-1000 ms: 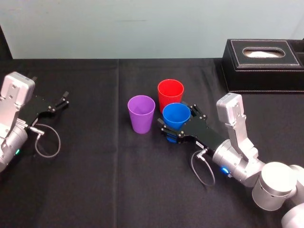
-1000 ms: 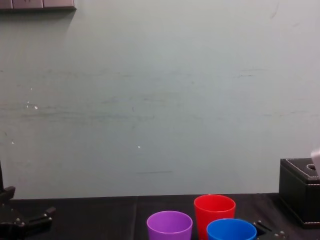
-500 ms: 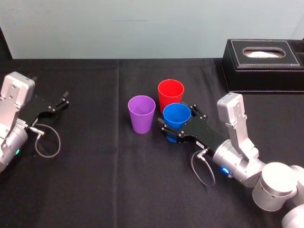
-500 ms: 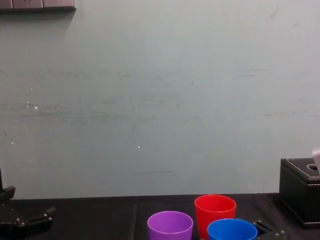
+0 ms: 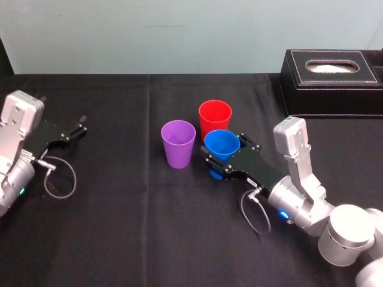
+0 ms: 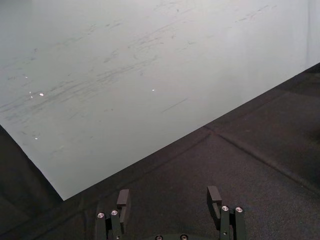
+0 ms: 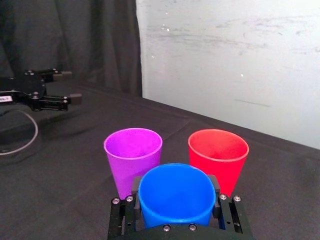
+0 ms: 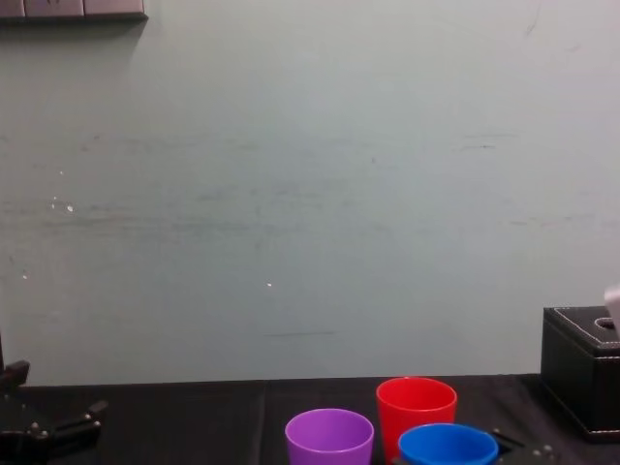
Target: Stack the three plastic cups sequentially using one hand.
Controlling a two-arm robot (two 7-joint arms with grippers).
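The blue cup [image 5: 222,145] is held upright between the fingers [image 7: 135,186] of the right gripper [image 5: 226,152]. Its base is hidden, so contact with the table [image 5: 131,227] cannot be told. Just beyond the fingertips, the purple cup [image 5: 178,143] and the red cup [image 5: 215,118] are stood. The left gripper [image 6: 168,200] is parked well apart, its fingers spread wide.

Right arm: silver-grey cylindrical wrist [image 5: 299,209] with a blue light ring, pale grey boxy right housing [image 5: 291,139] on top, thin light grey right cable loop [image 5: 243,209] from a silver plug.
Right gripper [image 5: 224,149]: flat black body, black fingers [image 7: 136,186], silver screw heads [image 7: 222,197] at the finger bases.
Left arm: matching grey left housing [image 5: 19,116], light grey left cable loop [image 5: 74,179].
Left gripper [image 5: 82,124]: black, silver-screwed.
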